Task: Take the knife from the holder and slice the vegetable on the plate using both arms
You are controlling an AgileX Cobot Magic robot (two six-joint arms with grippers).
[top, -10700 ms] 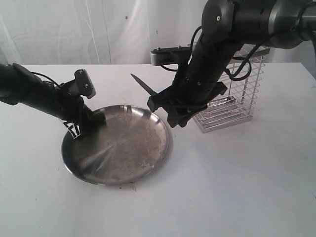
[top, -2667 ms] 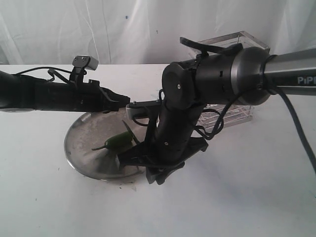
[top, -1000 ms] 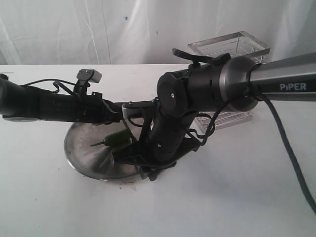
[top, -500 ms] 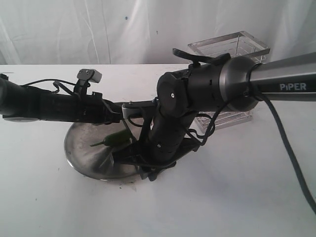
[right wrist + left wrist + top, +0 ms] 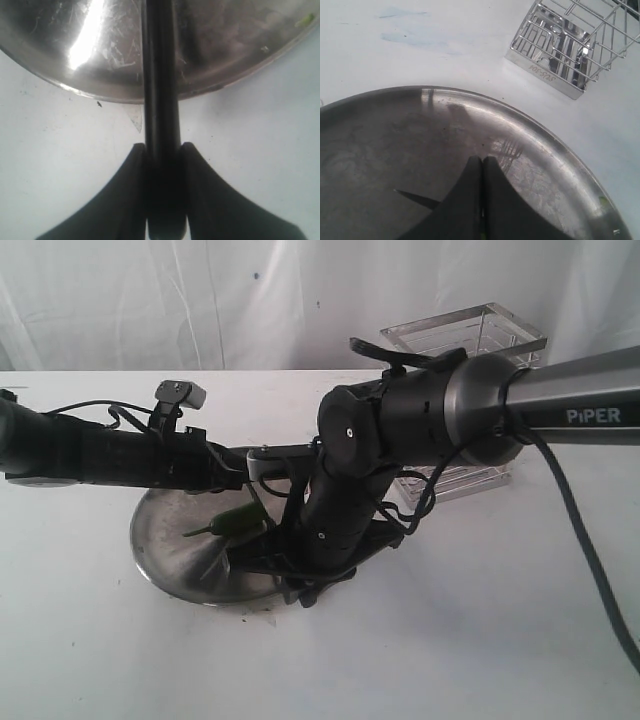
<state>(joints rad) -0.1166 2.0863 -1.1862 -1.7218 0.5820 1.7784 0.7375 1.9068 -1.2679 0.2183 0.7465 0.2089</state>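
The steel plate (image 5: pixel 160 550) lies left of centre with the green vegetable (image 5: pixel 236 522) on it, stem pointing left. My left gripper (image 5: pixel 250 470) reaches in from the left just over the vegetable. Its fingers (image 5: pixel 470 200) are pressed shut above the plate (image 5: pixel 380 140), and a sliver of green shows low in the slit; a grip cannot be told. My right gripper (image 5: pixel 162 147) is shut on the black handle of the knife (image 5: pixel 160 90), which runs over the plate's rim (image 5: pixel 60 82). The knife's tip (image 5: pixel 412 196) shows beside the left fingers. The right gripper (image 5: pixel 290 575) hangs at the plate's front edge.
The wire holder (image 5: pixel 465 332) stands behind the thick right arm (image 5: pixel 420 430), and it shows as a holder (image 5: pixel 570 50) beyond the plate. Small green scraps (image 5: pixel 304 20) lie on the plate. White tabletop (image 5: pixel 450 640) spreads to the front and right.
Nothing has visibly moved in the last second. Since the oldest frame the right arm has brought the knife down to the plate's front edge and the left arm has reached over the plate.
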